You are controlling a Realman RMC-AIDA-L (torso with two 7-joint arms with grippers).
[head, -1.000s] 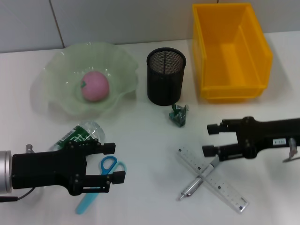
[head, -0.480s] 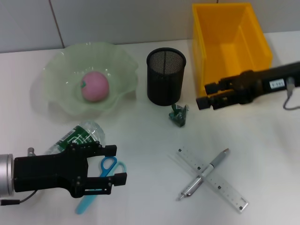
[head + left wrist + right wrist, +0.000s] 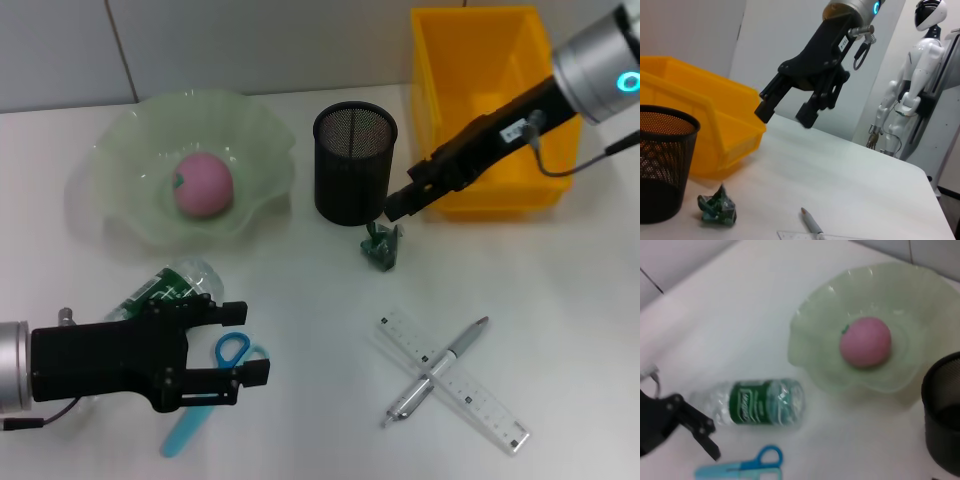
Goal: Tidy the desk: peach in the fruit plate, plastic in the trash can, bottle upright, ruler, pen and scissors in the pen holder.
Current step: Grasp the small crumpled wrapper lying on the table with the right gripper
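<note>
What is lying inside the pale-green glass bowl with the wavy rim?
Inside the pale-green wavy glass bowl lies only the pink round peach, near its middle. The part of the bowl under the peach is hidden.

Robotics lab
White humanoid robot (image 3: pixel 920 75) stands by bare panelled walls, behind a plain white counter (image 3: pixel 850 190)

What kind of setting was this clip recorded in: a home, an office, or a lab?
Most likely a robotics lab or test room. The props lie on a plain white desk against bare grey wall panels, and the left wrist view shows a white humanoid robot standing in the background.
</note>
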